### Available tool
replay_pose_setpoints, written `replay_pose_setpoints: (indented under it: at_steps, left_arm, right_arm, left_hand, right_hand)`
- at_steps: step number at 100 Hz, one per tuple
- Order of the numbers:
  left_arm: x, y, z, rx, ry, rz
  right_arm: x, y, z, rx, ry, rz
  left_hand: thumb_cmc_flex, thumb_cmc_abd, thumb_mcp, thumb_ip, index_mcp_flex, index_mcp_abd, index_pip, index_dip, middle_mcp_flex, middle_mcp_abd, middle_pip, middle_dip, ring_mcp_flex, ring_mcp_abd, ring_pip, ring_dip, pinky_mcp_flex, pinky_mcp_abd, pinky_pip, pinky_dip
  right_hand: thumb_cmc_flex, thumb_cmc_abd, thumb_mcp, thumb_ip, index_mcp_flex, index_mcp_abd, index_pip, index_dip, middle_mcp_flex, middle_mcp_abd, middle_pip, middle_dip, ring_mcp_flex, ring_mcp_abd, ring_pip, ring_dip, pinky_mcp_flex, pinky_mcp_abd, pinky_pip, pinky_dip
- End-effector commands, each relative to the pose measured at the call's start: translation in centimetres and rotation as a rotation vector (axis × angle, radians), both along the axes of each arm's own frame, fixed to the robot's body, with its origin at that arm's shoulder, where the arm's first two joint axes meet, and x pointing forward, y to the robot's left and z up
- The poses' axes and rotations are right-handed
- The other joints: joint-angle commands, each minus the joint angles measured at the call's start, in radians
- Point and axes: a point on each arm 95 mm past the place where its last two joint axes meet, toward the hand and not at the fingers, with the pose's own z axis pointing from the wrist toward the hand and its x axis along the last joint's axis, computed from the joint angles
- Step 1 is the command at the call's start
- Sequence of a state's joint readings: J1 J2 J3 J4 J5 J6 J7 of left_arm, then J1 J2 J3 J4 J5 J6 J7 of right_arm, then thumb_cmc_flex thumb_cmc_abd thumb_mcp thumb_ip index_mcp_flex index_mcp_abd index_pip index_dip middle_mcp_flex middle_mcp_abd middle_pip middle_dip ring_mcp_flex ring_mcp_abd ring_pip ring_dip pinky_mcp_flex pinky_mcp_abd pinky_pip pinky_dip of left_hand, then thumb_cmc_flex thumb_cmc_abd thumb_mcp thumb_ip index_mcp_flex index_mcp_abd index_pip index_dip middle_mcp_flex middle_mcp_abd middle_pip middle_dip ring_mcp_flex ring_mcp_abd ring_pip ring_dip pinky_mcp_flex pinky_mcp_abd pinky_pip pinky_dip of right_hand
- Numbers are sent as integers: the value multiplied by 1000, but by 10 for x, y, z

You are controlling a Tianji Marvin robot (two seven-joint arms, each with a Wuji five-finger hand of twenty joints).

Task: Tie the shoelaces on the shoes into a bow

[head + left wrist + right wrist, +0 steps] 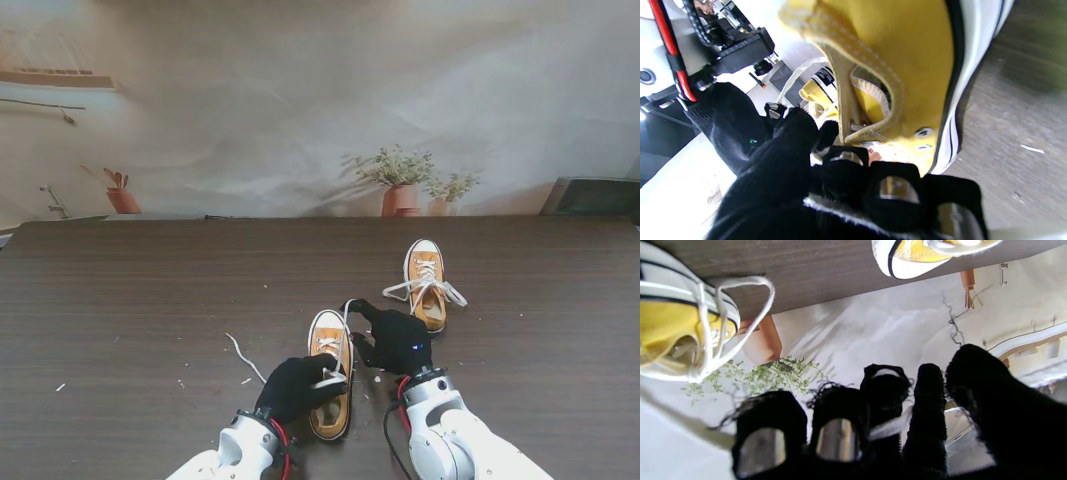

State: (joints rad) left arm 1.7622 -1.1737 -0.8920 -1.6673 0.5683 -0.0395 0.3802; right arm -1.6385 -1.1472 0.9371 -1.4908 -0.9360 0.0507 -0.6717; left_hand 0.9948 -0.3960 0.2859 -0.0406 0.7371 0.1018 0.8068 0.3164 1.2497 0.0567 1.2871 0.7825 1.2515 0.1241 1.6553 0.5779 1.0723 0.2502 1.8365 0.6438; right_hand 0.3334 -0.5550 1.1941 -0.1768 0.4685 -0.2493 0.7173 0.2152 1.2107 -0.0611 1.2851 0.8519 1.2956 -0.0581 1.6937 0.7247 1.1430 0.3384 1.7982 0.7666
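Our left hand, black-gloved, rests against the left side of the near shoe at lower centre of the stand frame, fingers curled over its lacing; in the left wrist view the fingertips sit at the eyelets of the yellow canvas. We cannot tell whether a lace is actually pinched there. Our right hand sits just right of the same shoe, one finger stretched toward its toe. In the right wrist view a white lace runs between the fingers, so we log it as holding that lace. The second shoe lies right of centre, farther from us, its laces tied in a bow, on the dark wooden table. A stray white strand lies left of the near shoe.
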Motion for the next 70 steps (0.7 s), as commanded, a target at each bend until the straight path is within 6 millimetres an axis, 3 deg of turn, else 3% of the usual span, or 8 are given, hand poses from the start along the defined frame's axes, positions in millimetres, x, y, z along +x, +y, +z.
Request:
replay_pose_setpoints:
  at_steps: [1,11,25,51,70]
  left_arm:
    - [-3,-5,1,-8,5,-19]
    - [-3,-5,1,-3,8,-25]
    - [-4,-7,1,-9,16,-37]
    - [-7,-7,2,-21,6,-54]
    - [-9,-5,3,-9,-7,-62]
  right_arm:
    - [3,7,1,2,12,16]
    - [4,12,-1,25,27,27]
    - [4,21,-1,46,34,41]
    - [6,30,-5,90,81,46]
    - [6,30,-6,112,118,43]
  left_hand:
    - [48,13,-32,8,0,-65,3,-17,35,49,29,-8,20,-14,26,-16,24,-134,257,4]
    - [49,16,-36,9,2,-60,-17,-24,35,48,30,-7,20,-17,28,-15,24,-137,257,8]
    - [52,23,-43,9,2,-63,-53,-34,35,48,30,-6,20,-15,28,-15,24,-138,257,12]
    - [54,25,-49,10,7,-66,-72,-35,36,47,30,-5,20,-18,30,-14,25,-138,257,15]
    - [56,28,-53,11,4,-87,-70,-23,36,47,30,-5,20,-19,31,-14,25,-139,257,16]
  right_hand:
    - [-27,11,-24,28,-8,65,-31,26,47,10,34,16,18,-29,72,23,32,-20,162,18]
    - [-41,33,-59,26,14,84,-39,25,63,12,34,17,19,-28,73,44,33,-25,177,24]
    - [-80,2,-120,12,37,102,-47,24,81,11,35,17,19,-34,76,64,36,-33,194,30]
    - [-147,-52,-118,-7,72,131,-68,17,96,14,34,17,20,-33,76,86,37,-38,209,36]
    - [-258,48,-178,-19,99,140,-89,9,104,32,31,16,20,-21,77,100,38,-30,228,43]
